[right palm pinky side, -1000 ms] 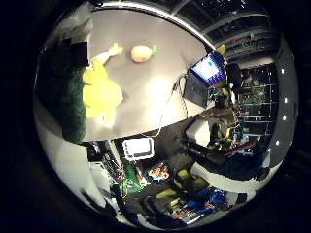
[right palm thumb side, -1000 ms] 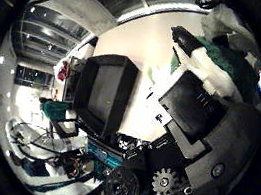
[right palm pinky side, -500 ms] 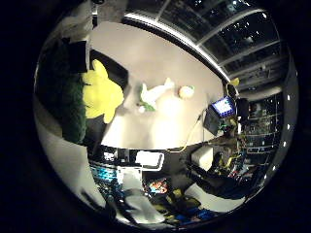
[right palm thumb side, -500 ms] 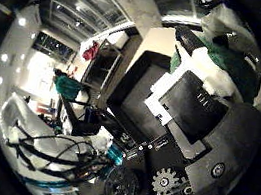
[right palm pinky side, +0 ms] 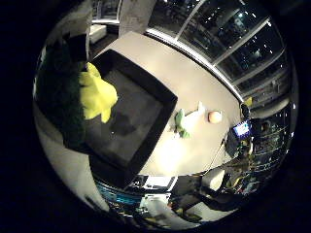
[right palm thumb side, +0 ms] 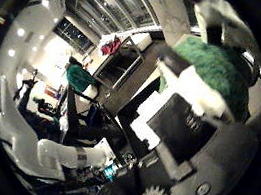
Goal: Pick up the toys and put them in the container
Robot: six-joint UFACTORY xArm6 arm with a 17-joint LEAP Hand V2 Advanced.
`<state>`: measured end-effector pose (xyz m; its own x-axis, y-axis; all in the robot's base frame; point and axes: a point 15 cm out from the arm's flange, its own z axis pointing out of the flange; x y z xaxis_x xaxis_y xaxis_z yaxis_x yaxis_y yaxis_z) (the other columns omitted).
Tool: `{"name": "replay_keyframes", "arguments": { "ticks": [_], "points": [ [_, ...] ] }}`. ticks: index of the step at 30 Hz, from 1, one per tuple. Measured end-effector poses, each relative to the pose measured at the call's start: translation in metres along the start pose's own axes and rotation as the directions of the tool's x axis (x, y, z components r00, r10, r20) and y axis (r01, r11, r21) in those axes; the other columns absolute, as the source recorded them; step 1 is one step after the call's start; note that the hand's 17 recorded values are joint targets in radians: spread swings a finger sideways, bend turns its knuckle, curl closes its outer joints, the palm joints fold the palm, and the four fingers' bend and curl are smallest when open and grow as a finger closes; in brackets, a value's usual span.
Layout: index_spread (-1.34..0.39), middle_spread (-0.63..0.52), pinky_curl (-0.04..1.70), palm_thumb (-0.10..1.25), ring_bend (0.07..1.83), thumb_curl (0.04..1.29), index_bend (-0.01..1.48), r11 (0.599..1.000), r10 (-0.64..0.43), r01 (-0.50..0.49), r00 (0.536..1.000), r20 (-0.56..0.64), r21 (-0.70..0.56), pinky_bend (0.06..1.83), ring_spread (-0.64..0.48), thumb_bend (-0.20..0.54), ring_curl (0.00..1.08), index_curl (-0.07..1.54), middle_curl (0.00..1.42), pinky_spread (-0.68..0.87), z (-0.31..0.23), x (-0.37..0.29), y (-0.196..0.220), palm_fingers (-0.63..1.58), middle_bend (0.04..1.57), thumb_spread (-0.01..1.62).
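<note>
My hand is curled round a plush toy. The toy's green fur fills the space between the white and black fingers in the thumb side view. In the little finger side view its yellow part and green part sit close to the palm, above the black container. The container is an open dark box on the white table. A small green toy and an orange toy lie on the table beyond the container.
A monitor stands at the table's far end. Windows run behind the table. In the thumb side view a rack with a red item and another white robot arm stand in the room.
The hand has carried the plush toy from over the table to over the black container, which now fills the middle of the little finger side view. The two table toys look further off.
</note>
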<state>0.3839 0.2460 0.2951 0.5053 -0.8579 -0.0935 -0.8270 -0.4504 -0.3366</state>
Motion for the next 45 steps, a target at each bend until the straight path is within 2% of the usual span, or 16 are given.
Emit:
{"name": "replay_keyframes", "arguments": {
  "ticks": [1,3,10,20,25,28,34,38,42,45],
  "points": [
    [-0.49,-0.03,0.63,0.76,0.71,0.50,0.55,0.999,-0.019,0.019,1.000,0.002,-0.046,0.84,0.09,-0.033,0.26,0.39,0.31,0.17,0.007,0.001,0.009,-0.23,0.59,1.03],
    [-0.50,0.04,0.54,0.73,0.55,0.46,0.42,0.993,-0.038,0.038,0.999,0.002,-0.115,0.71,0.18,-0.033,0.20,0.34,0.27,0.35,0.015,0.011,0.021,-0.18,0.42,1.02],
    [-0.50,0.11,0.40,0.69,0.35,0.40,0.18,0.993,0.003,-0.008,0.999,-0.039,-0.114,0.54,0.24,-0.029,0.17,0.30,0.25,0.47,0.001,0.062,0.025,-0.05,0.20,0.99],
    [-0.45,0.08,0.34,0.68,0.33,0.36,0.17,0.989,0.053,-0.071,0.989,-0.137,-0.128,0.45,0.19,-0.027,0.19,0.28,0.30,0.44,-0.062,0.167,0.070,0.05,0.22,0.98],
    [-0.44,0.05,0.32,0.74,0.30,0.38,0.17,0.981,0.008,-0.043,0.983,-0.182,-0.188,0.41,0.17,-0.016,0.21,0.28,0.31,0.42,-0.081,0.224,0.109,0.09,0.23,0.98],
    [-0.44,0.05,0.32,0.82,0.28,0.41,0.17,0.965,-0.040,-0.024,0.971,-0.237,-0.260,0.39,0.17,-0.008,0.21,0.28,0.31,0.41,-0.088,0.263,0.137,0.09,0.22,0.96],
    [-0.46,0.07,0.32,0.91,0.24,0.46,0.16,0.910,-0.118,-0.010,0.953,-0.280,-0.415,0.40,0.17,-0.016,0.22,0.27,0.31,0.38,-0.075,0.319,0.183,0.04,0.19,0.93],
    [-0.46,0.07,0.32,0.93,0.25,0.48,0.15,0.902,-0.167,0.011,0.931,-0.325,-0.432,0.42,0.17,-0.023,0.24,0.26,0.31,0.37,-0.066,0.343,0.182,0.03,0.19,0.91],
    [-0.46,0.07,0.32,0.93,0.26,0.49,0.16,0.924,-0.202,0.047,0.903,-0.381,-0.379,0.42,0.17,-0.024,0.25,0.26,0.31,0.37,-0.057,0.361,0.159,0.03,0.19,0.91],
    [-0.46,0.07,0.32,0.93,0.26,0.50,0.16,0.920,-0.197,0.047,0.913,-0.358,-0.388,0.43,0.17,-0.023,0.25,0.26,0.31,0.38,-0.024,0.357,0.169,0.03,0.19,0.90]
  ]
}}
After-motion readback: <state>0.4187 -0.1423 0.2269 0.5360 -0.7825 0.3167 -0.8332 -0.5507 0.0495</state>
